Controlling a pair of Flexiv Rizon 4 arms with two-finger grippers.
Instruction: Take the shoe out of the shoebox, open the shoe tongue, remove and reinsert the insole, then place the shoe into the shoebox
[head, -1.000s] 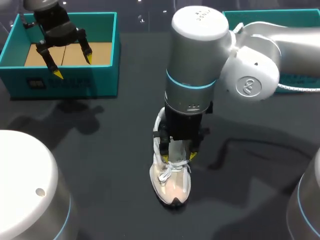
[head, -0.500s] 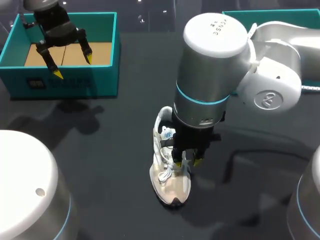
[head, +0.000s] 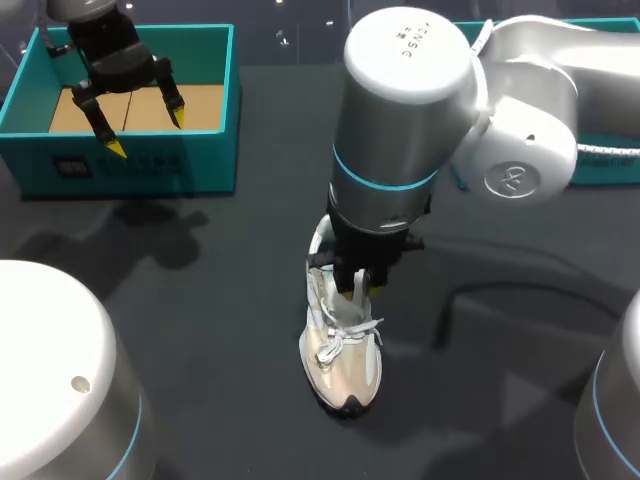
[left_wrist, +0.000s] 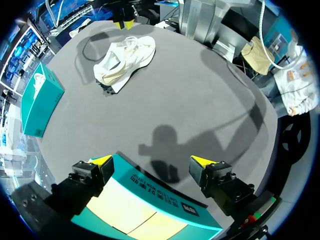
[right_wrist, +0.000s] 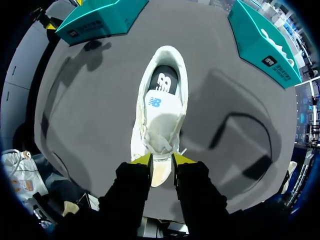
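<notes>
Right wrist view, right claw (right_wrist: 162, 160) narrowed, pinching shoe (right_wrist: 160, 112) at its laces; heel ahead

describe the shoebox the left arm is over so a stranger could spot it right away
Start at the dark table and go to its far left corner, where the left end effector hangs. Below it sits a teal shoebox, open on top with a bare tan cardboard floor. The other teal box, far right, is largely hidden behind the right arm.
</notes>
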